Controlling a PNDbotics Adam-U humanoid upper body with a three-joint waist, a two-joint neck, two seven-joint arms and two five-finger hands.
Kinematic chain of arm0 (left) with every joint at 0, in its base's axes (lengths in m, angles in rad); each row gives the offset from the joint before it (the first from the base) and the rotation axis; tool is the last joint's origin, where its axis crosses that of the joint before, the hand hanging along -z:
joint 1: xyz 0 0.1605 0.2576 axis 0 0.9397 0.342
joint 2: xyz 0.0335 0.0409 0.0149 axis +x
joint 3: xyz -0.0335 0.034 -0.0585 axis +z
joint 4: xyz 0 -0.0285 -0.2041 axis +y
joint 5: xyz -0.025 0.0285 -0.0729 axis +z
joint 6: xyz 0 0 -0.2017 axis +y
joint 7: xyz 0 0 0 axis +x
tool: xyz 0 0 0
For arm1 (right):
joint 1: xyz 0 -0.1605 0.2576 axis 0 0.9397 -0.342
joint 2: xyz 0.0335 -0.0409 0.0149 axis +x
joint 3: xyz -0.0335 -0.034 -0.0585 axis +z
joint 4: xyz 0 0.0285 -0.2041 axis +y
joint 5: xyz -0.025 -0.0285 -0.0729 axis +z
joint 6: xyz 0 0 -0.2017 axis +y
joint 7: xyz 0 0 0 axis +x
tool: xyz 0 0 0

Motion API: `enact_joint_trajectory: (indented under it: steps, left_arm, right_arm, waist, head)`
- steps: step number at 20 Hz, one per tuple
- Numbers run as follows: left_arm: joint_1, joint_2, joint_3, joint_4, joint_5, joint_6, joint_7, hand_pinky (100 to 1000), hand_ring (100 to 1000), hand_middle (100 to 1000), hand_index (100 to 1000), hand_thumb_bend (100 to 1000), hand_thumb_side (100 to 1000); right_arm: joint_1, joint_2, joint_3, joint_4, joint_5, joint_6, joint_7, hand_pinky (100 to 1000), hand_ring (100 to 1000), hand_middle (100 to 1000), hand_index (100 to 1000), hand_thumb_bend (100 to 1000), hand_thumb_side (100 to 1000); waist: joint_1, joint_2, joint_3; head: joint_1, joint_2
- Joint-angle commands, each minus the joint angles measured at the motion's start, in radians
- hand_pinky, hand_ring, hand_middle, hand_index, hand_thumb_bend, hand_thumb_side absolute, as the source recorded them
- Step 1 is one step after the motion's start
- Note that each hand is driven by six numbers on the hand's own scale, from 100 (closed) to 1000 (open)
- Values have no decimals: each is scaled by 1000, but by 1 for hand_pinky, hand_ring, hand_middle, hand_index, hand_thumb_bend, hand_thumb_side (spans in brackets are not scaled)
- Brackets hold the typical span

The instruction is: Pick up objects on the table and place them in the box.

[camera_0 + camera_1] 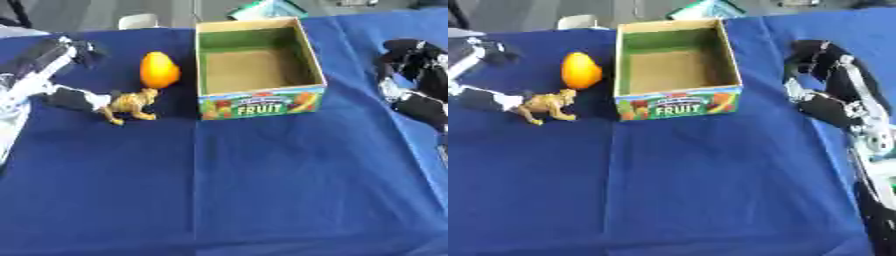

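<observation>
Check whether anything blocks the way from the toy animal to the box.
Nothing visible does. The toy animal stands at the left hand, and bare blue cloth lies between it and the open box to its right. The orange fruit sits behind the toy, off that line. The box looks empty.

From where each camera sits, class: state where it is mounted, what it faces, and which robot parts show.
Left eye view: head-mounted, looking down at the blue-clothed table; left hand beside the tan toy animal.
Right eye view: beside it, same downward aim; right hand shows fuller.
Both share the open cardboard FRUIT box and the orange fruit.
</observation>
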Motion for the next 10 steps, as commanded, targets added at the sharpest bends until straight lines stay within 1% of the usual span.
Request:
enact_joint_trajectory:
  steps: [1, 2, 3, 4, 10]
  left_arm:
    - [-30, 5, -7, 23, -14, -14, -16, 717, 646, 653, 807, 477, 356]
    - [-33, 1, -11, 34, -12, -19, -21, 717, 646, 649, 804, 486, 345]
    - [-37, -3, -15, 45, -15, -24, -26, 717, 646, 647, 803, 466, 349]
    - [-40, -7, -19, 56, -18, -29, -30, 717, 646, 626, 801, 458, 343]
    - [-57, -30, -36, 123, -37, -62, -51, 719, 648, 624, 797, 428, 312]
  right_arm:
    - [-15, -14, 0, -9, 4, -3, 3, 712, 709, 581, 768, 102, 100]
    - [-15, -14, 1, -8, 4, -3, 3, 712, 709, 581, 768, 102, 100]
    - [-15, -13, 1, -8, 4, -3, 3, 712, 709, 581, 768, 102, 100]
    - [-15, -13, 1, -8, 4, -3, 3, 712, 709, 581, 768, 102, 100]
    - [-14, -13, 3, -8, 4, -2, 5, 712, 709, 581, 768, 101, 100]
  waist:
    - [-4, -18, -2]
    - [-4, -18, -3]
    - [-3, -19, -4]
    - [-3, -19, -4]
    - [-2, -19, -9]
  head:
    - [1, 5]
    - [1, 5]
    - [1, 5]
    - [1, 5]
    - [2, 5]
